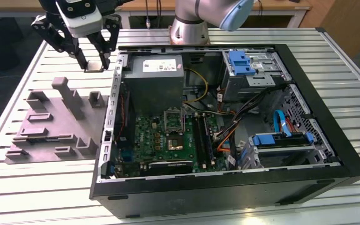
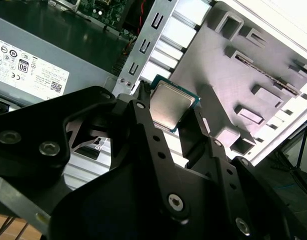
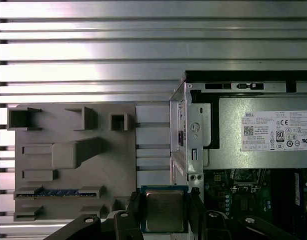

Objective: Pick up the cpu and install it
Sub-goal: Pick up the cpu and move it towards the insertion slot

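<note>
Gripper (image 1: 95, 64) is pinching the cpu (image 1: 94, 67) by two opposite edges, one finger on each side, with the chip level and its metal lid facing up (lid and green rim are plain in both wrist views). The cpu sits outside the computer case (image 1: 330, 154), just off the case corner that houses the grey power supply (image 1: 158, 77), and is held above the slatted table (image 1: 42, 197). The grey fixture tray (image 1: 48, 131) lies beside the same case wall. The motherboard (image 1: 161, 140) is inside the case, well apart from the chip.
</note>
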Controlling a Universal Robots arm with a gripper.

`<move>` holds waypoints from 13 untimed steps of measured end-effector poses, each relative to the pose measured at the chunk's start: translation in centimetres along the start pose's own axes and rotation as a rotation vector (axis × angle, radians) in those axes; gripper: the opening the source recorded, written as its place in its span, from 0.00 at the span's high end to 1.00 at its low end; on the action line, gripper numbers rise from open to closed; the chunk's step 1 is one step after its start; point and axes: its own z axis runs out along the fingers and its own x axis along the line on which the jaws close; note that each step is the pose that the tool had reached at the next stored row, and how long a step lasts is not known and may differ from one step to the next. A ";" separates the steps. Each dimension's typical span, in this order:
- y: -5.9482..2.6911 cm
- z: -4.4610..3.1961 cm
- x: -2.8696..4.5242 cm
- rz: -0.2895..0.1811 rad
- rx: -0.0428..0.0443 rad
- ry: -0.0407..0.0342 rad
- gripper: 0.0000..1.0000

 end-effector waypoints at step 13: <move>0.04 0.02 -1.21 0.000 0.0001 0.0000 0.53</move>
